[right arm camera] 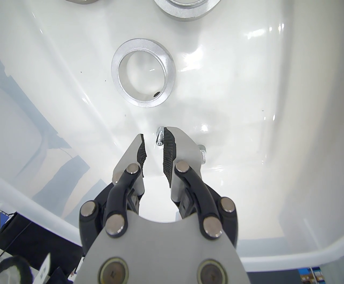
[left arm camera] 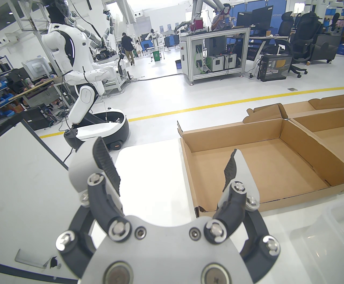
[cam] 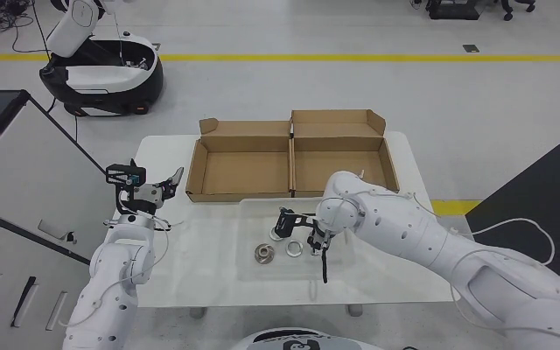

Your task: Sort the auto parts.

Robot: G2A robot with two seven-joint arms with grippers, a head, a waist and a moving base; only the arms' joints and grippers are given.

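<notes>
- Two cardboard boxes (cam: 236, 166) (cam: 341, 162) sit side by side, touching, at the far side of the table (cam: 175, 262), flaps open. Just in front of them is a pale plastic bin (cam: 254, 210).
- Top view, layout: my right gripper (cam: 317, 241) is down inside the bin. My left gripper (cam: 169, 184) is held up over the table's left part, well apart from the bin.
- Top view, parts: three round metal parts lie on the bin floor beside my right gripper. One is a flanged disc (cam: 264, 253), the others rings nearer the gripper. Finger spacing is too small to judge here.
- Right wrist view, finer detail: my right gripper (right arm camera: 153, 135) has its fingers a narrow gap apart, pads not closed on anything I can confirm.
- A small threaded bolt (right arm camera: 159, 137) lies at the fingertips, in the gap and close to one pad; I cannot tell whether it touches.
- A second bolt (right arm camera: 202, 154) lies just outside that same finger.
- A silver ring (right arm camera: 169, 75) rests flat on the bin floor a little beyond the fingertips.
- A larger ring (right arm camera: 188, 10) lies farther on, cut by the frame edge.
- Left wrist view: my left gripper (left arm camera: 167, 146) is spread wide and holds nothing. Beyond it is the nearer box (left arm camera: 255, 161), with a bare floor.
</notes>
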